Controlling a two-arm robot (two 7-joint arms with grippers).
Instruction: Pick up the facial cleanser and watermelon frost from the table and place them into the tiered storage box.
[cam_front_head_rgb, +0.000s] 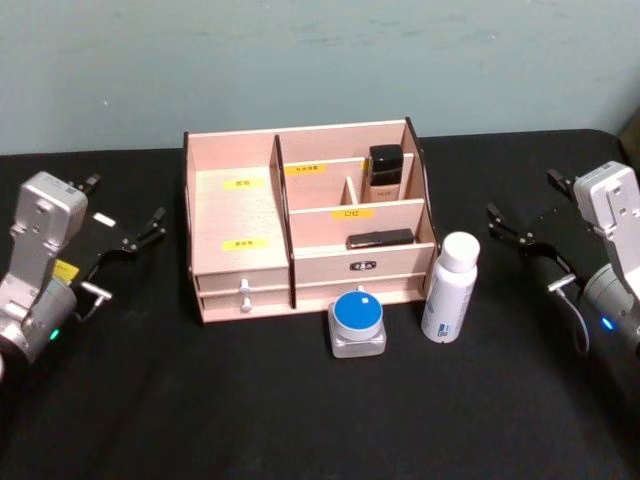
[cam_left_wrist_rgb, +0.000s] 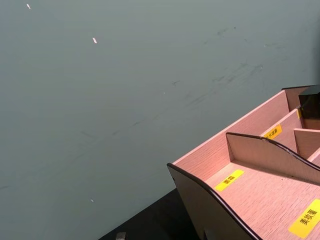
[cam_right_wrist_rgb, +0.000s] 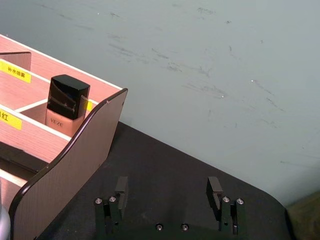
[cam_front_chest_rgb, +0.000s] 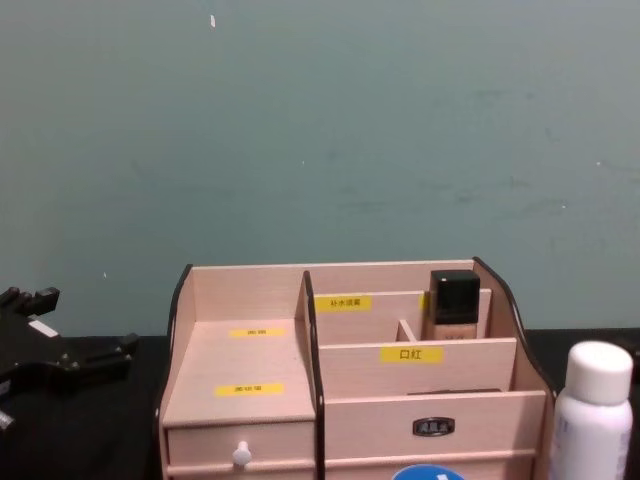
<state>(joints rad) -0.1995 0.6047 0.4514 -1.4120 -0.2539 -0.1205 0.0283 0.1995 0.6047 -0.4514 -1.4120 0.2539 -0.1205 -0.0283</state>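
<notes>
Pickup not begun: facial cleanser (cam_front_head_rgb: 450, 288) and watermelon frost (cam_front_head_rgb: 357, 318) stand by tiered storage box (cam_front_head_rgb: 225, 212); right gripper (cam_right_wrist_rgb: 167, 186) fingers spread, left gripper (cam_front_head_rgb: 148, 228) fingers spread; right should probably reach cleanser next.

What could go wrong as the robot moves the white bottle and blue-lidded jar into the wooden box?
The white plastic bottle stands upright close beside the light wooden tiered storage box; the open right gripper, coming sideways, might topple it. The squat blue-lidded jar sits close before the box's front, leaving little finger room behind. A black-capped beige bottle fills one rear compartment, risking collision. The left gripper hovers left of the box.
</notes>
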